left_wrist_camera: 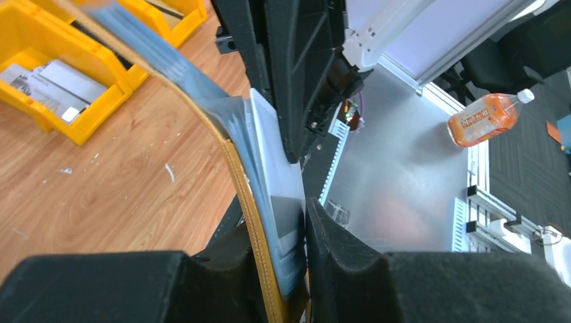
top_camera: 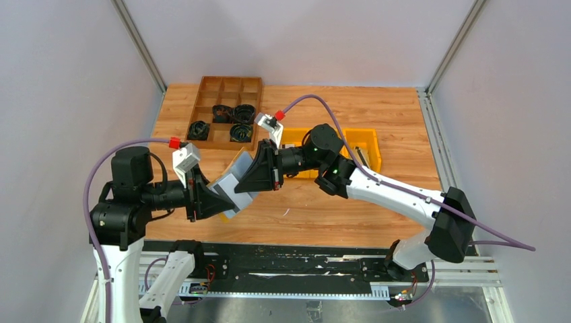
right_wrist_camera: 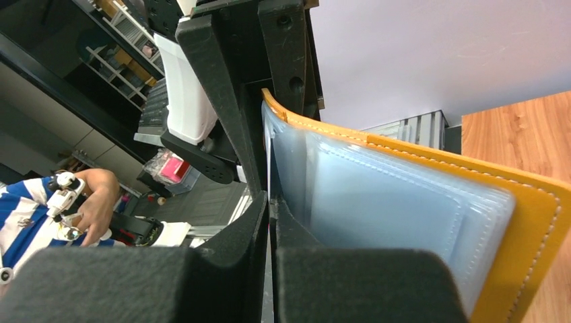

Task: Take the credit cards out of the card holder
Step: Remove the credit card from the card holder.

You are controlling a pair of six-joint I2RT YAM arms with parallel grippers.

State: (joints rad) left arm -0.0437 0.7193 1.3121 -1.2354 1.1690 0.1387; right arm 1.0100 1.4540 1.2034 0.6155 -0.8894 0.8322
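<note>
The mustard-yellow card holder (top_camera: 232, 183) hangs open above the table's middle, between both arms. My left gripper (top_camera: 222, 198) is shut on its lower part; in the left wrist view the stitched cover (left_wrist_camera: 246, 195) and pale blue sleeves sit between the fingers of that gripper (left_wrist_camera: 279, 222). A white credit card (left_wrist_camera: 276, 155) sticks out of the sleeves. My right gripper (top_camera: 246, 180) reaches in from the right and is shut on that card's thin edge. The right wrist view shows the gripper (right_wrist_camera: 269, 198) with jaws almost together beside the card holder's sleeves (right_wrist_camera: 390, 202).
Yellow bins (top_camera: 363, 145) stand behind the right arm; one bin (left_wrist_camera: 74, 128) holds flat cards (left_wrist_camera: 47, 84). A wooden compartment tray (top_camera: 225, 84) with black rings sits at the back left. An orange bottle (left_wrist_camera: 485, 118) lies off the table.
</note>
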